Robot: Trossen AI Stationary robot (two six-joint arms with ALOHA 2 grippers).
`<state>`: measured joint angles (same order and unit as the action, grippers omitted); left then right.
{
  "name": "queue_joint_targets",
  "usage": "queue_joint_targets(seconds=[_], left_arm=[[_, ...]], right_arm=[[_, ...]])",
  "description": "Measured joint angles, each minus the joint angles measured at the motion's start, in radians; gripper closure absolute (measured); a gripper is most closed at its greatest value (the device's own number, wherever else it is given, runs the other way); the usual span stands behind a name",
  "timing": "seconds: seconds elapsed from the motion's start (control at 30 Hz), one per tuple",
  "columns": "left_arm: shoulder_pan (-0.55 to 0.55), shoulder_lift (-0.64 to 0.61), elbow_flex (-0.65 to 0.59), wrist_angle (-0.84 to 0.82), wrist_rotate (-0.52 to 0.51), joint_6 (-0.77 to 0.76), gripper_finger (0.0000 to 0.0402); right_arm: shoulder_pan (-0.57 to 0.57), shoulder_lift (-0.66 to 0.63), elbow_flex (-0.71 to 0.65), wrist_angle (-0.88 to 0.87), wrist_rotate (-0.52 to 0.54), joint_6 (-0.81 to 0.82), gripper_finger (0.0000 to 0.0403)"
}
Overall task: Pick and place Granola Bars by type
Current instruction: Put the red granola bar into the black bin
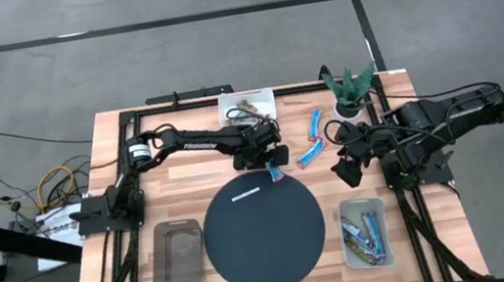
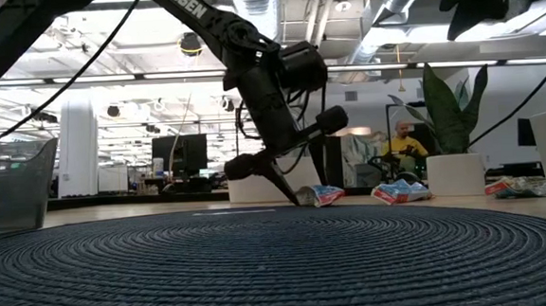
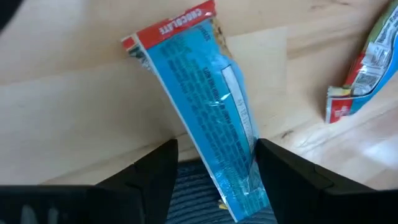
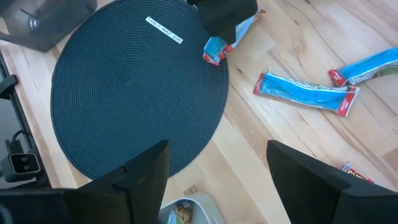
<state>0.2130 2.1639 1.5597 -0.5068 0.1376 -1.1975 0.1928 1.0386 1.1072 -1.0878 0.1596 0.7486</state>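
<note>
The blue granola bar (image 3: 214,106) wore glossy, crinkled film; the desk (image 3: 74,112) was smooth pale wood, the round mat (image 4: 137,87) dark, ribbed weave.

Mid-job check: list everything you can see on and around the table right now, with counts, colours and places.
Blue granola bars: two loose on the wood, right of centre at the far side.
Blue bar at the mat's edge: one, between the left gripper's fingers.
Round mat: one, dark, table centre, with a white strip.
Right bin: one, clear, near right, holding several wrapped bars.
Left bin: one, grey, near left; contents not visible.
Far tray: one, white, far centre; contents unclear.
Potted plant: one, green, far right.
Left gripper: open around the blue bar.
Right gripper: open, waiting right of the mat.
</note>
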Motion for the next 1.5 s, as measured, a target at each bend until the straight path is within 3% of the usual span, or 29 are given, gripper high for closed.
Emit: queue_joint_targets(seconds=[0.2, 0.57, 0.7, 0.83, 0.97, 1.13, 1.5], left_arm=[[-0.004, 0.0, 0.0, -0.005, -0.012, 0.012, 0.021], [-0.005, -0.001, 0.0, -0.005, -0.009, 0.034, 0.0355], [0.001, -0.002, 0.0, 0.025, 0.042, 0.058, 0.0387], [0.02, -0.027, 0.004, 0.031, 0.112, 0.113, 0.0385], [0.04, -0.091, 0.041, -0.037, 0.083, 0.188, 0.0373], [0.044, -0.224, 0.066, -0.116, 0.068, 0.296, 0.0387], [-0.116, -0.576, 0.069, -0.471, 0.004, 0.384, 0.0381]], right_arm=[[0.0, 0.0, 0.0, 0.0, 0.0, 0.0, 0.0143], [0.0, 0.0, 0.0, 0.001, 0.001, 0.0, 0.0143], [0.0, 0.0, 0.0, 0.001, 0.001, 0.0, 0.0143], [0.0, 0.0, 0.0, 0.001, 0.002, 0.0, 0.0143], [0.0, 0.0, 0.0, 0.001, 0.003, 0.0, 0.0143], [0.0, 0.0, 0.0, 0.001, 0.003, 0.0, 0.0143], [0.0, 0.0, 0.0, 0.004, 0.001, -0.045, 0.0143]])
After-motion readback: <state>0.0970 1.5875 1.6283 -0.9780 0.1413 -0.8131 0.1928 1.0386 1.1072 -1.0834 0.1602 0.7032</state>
